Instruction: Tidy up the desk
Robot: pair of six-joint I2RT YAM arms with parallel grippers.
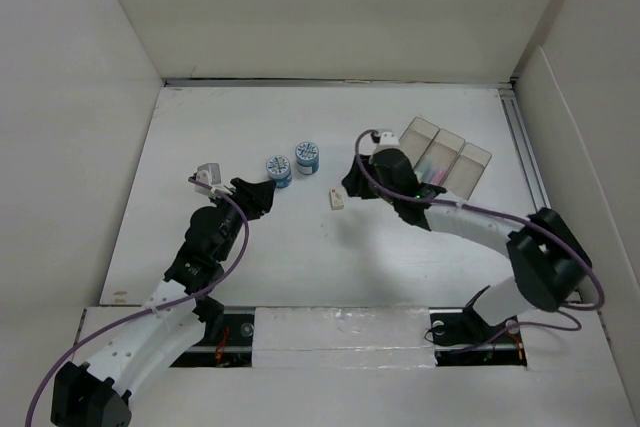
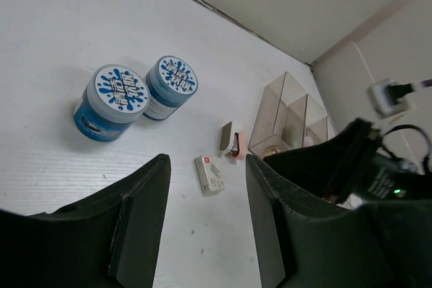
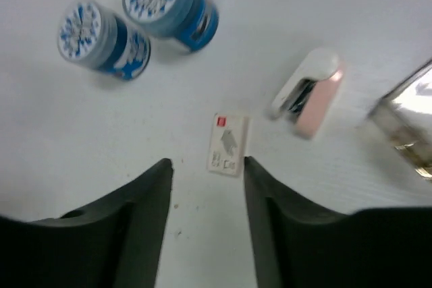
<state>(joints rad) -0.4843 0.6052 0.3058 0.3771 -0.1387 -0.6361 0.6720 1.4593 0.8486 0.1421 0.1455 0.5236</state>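
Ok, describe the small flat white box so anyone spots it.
On the white desk, look between the clear three-compartment plastic tray and the two round blue jars. The small flat white box lies beside the pink-and-white stapler; it alone carries a red mark.

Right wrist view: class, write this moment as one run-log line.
left claw open, empty | right claw open, near box | stapler beside box | jars side by side | tray on right

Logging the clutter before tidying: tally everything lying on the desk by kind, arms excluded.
Blue jars: 2
Small white box: 1
Pink stapler: 1
Clear tray: 1 (contents too unclear to count)
Total on the desk: 5
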